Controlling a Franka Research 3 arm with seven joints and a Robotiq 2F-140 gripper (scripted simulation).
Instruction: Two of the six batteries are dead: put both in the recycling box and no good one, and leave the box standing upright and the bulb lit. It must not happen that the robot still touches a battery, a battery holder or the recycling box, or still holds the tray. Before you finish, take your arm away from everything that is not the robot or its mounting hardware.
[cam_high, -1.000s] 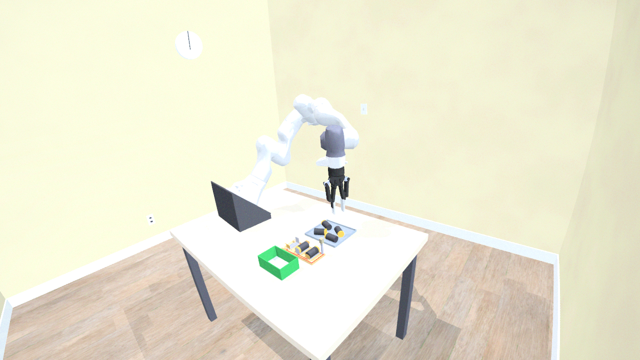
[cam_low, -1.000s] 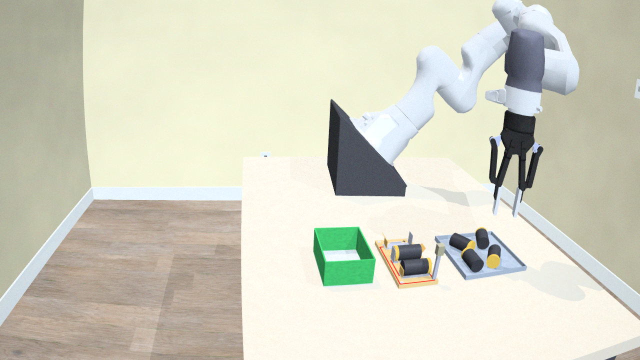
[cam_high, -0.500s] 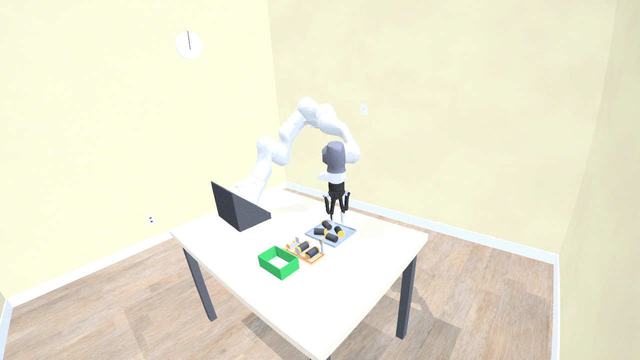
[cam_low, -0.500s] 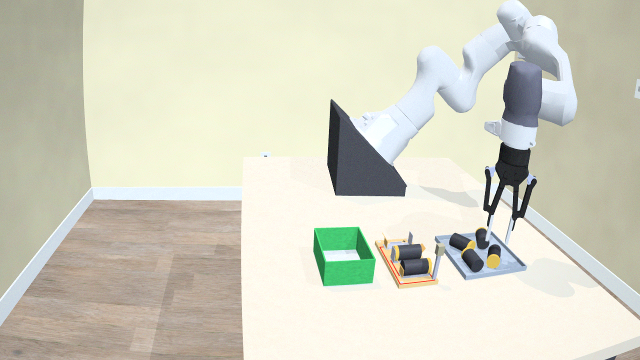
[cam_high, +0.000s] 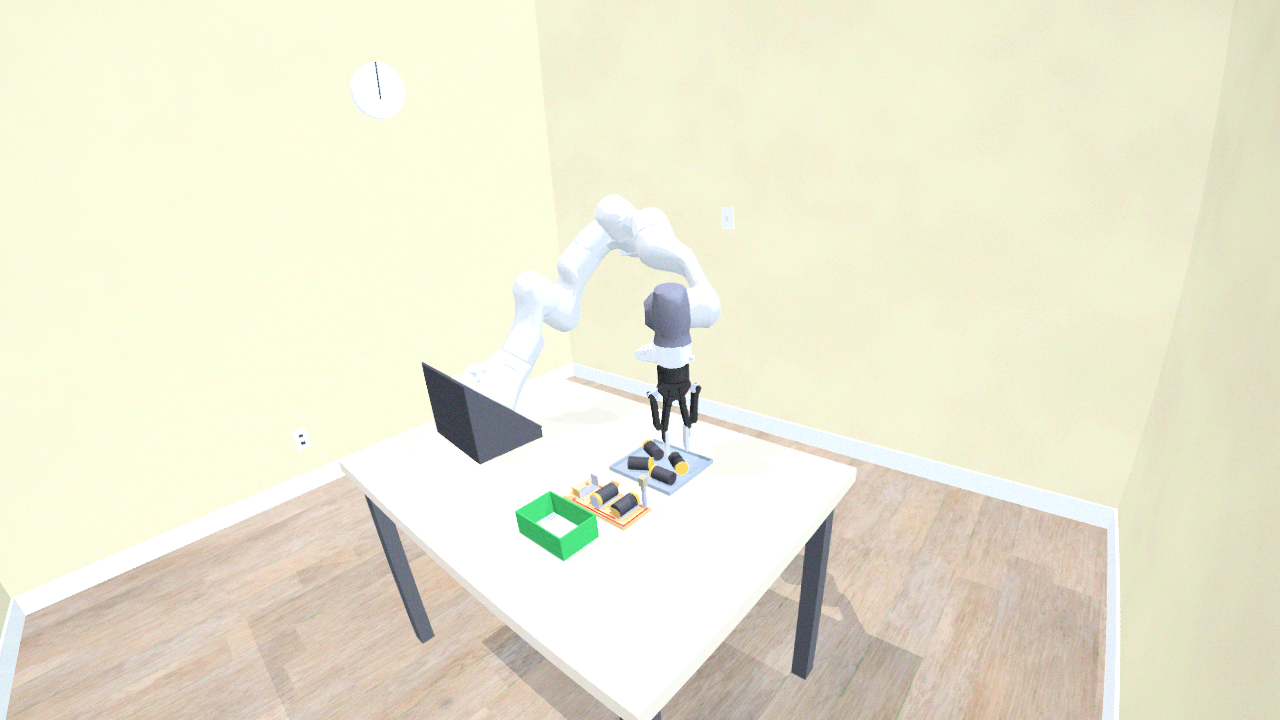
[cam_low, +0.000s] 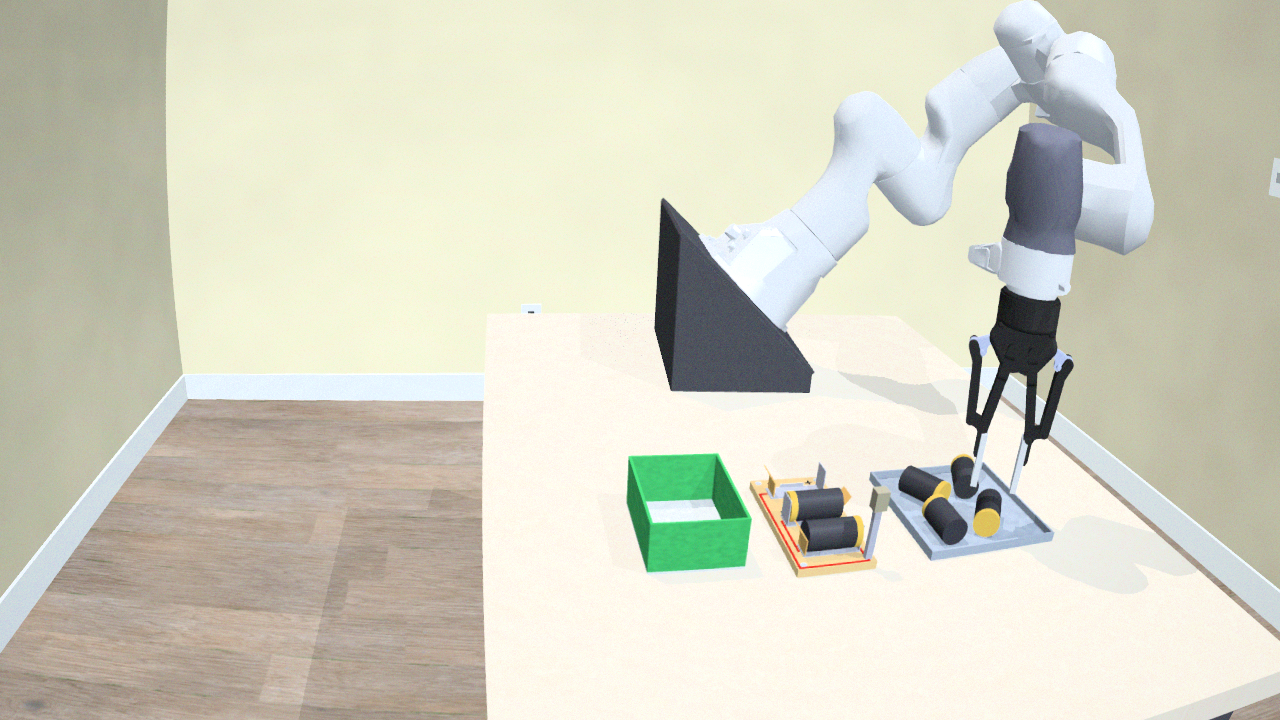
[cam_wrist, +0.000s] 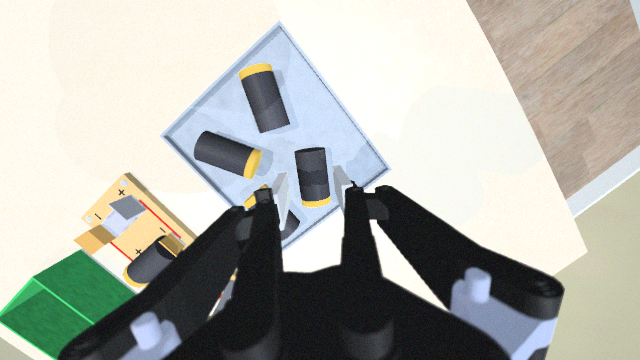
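Observation:
My gripper (cam_high: 676, 448) (cam_low: 995, 488) (cam_wrist: 311, 182) is open and empty, pointing down over the grey tray (cam_high: 707, 462) (cam_low: 993, 545) (cam_wrist: 325, 110). Its fingertips stand either side of and above one black battery (cam_low: 987, 513) (cam_wrist: 313, 175). Three others lie in the tray: one battery (cam_low: 923, 484) (cam_wrist: 222, 152), a second battery (cam_low: 964, 476) (cam_wrist: 265, 100) and a third battery (cam_low: 944, 519), partly hidden by a finger in the wrist view. Two batteries (cam_low: 816, 504) (cam_low: 832, 533) sit in the holder board (cam_wrist: 107, 202); its far slot is empty. The green box (cam_high: 563, 541) (cam_low: 698, 544) (cam_wrist: 75, 280) stands upright, no battery visible inside.
The bulb post (cam_high: 642, 489) (cam_low: 878, 514) rises at the board's near corner beside the tray; I cannot tell if the bulb is lit. The board stands between box and tray. The dark wedge base (cam_high: 478, 420) (cam_low: 733, 349) of the arm is at the table's back.

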